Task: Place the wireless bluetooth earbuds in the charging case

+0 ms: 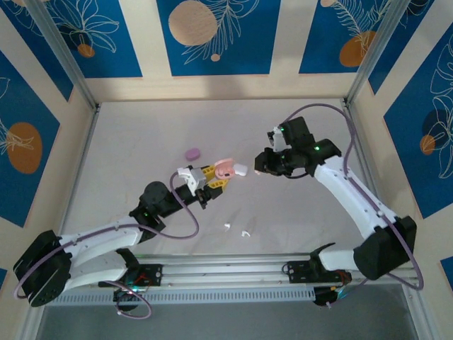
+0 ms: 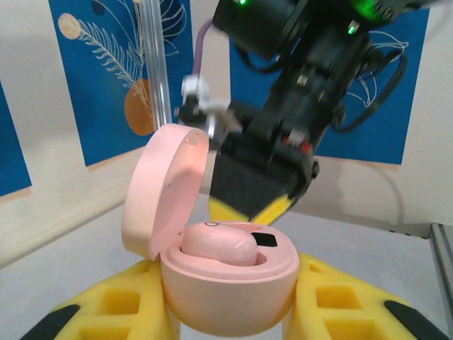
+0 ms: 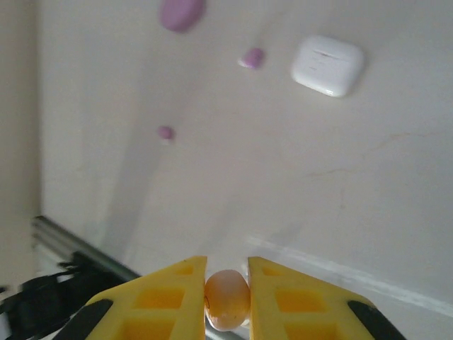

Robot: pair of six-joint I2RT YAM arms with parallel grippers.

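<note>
Left end effector clamps the open pink charging case; one pink earbud sits inside. Right end effector, close to the right of the case, pinches the 2nd pink earbud. White case lies closed on counter, lilac buds loose nearby.

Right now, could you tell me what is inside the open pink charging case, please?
One pink earbud lies in the pink case, with a dark patch to its right. The front rim covers the wells below, so whether a second seat is empty cannot be seen.
</note>
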